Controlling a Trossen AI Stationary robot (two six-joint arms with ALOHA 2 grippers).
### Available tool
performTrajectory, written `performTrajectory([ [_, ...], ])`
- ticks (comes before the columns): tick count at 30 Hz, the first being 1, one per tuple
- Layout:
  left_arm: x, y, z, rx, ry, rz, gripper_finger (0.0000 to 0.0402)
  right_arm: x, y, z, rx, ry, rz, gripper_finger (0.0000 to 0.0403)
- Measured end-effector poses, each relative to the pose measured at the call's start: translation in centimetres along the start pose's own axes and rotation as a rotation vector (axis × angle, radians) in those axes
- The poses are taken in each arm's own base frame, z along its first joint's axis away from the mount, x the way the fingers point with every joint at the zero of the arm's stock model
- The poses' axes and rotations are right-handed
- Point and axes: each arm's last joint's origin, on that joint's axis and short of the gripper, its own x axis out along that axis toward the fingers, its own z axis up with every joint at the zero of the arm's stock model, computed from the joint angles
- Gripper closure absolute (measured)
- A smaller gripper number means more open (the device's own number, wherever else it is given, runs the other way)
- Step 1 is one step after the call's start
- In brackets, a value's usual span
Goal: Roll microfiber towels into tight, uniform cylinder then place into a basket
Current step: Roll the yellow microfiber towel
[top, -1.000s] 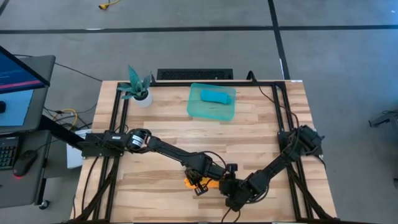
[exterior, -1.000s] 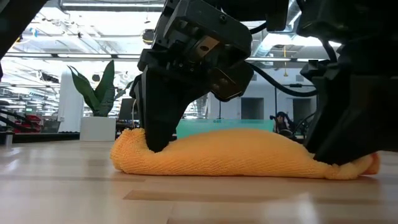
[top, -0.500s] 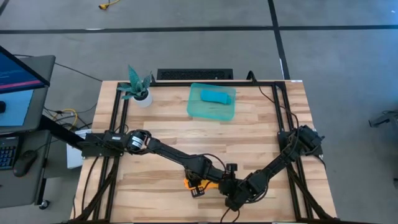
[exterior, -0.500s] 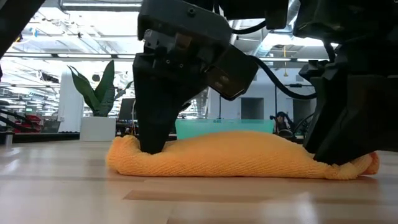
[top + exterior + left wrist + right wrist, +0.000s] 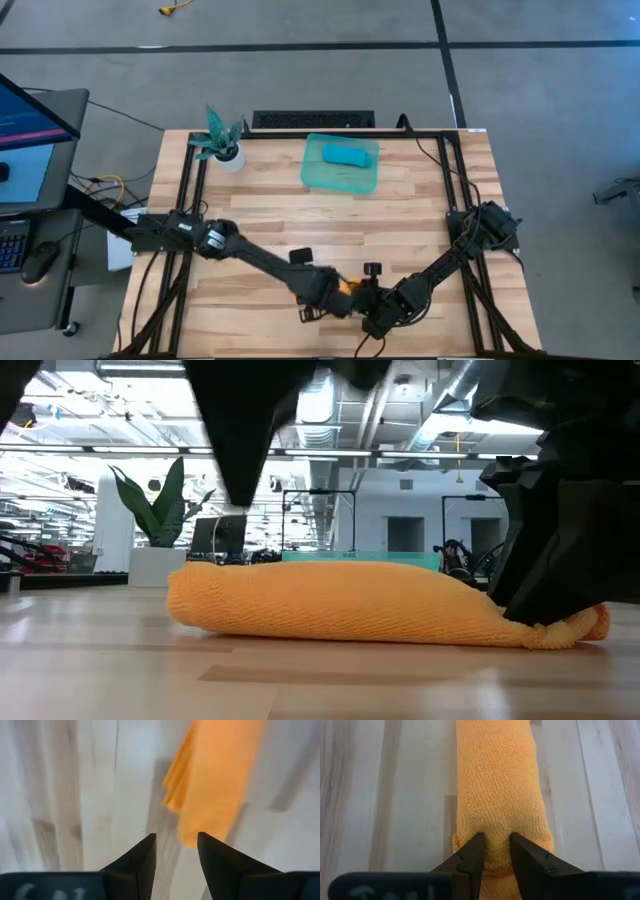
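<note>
The orange towel (image 5: 370, 600) lies on the bench (image 5: 420, 215) near its front edge, already rolled into a long, fairly even cylinder. It runs left to right in the low view, resting flat on the wood with its rounded left end free and its right end flattened under the right claw (image 5: 495, 851).

That right claw is clenched on the end of the roll. In the right wrist view the two dark fingers pinch a small fold of cloth between them, and the fabric puckers at the grip. Holding one end this way probably keeps the layers from springing open, since soft microfiber tends to unwind once nothing presses on it.

The left claw (image 5: 176, 851) hangs above the other end of the roll, clear of the cloth. Its fingers stand slightly apart with nothing between them, and the orange end shows just beyond the tips. In the low view its dark shape sits above the towel without touching. My reading is that it has just let go of the free end and is lifting away from it.

The basket (image 5: 341, 166) stands well apart, toward the far edge of the bench. A turquoise towel (image 5: 350, 154) already lies rolled inside it, against the far wall, leaving room nearer the front for the orange one.
</note>
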Motion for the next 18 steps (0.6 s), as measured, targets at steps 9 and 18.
performTrajectory([
  [9,-1.9,-6.4,-4.1,0.045,-0.397,0.167,0.027,-0.3,0.5,-0.3,-0.016,-0.003,0.006,0.0285],
  [18,2.2,-8.7,-6.7,-0.136,-0.521,0.279,0.0314,-0.3,0.5,-0.3,-0.017,-0.002,0.006,0.0285],
])
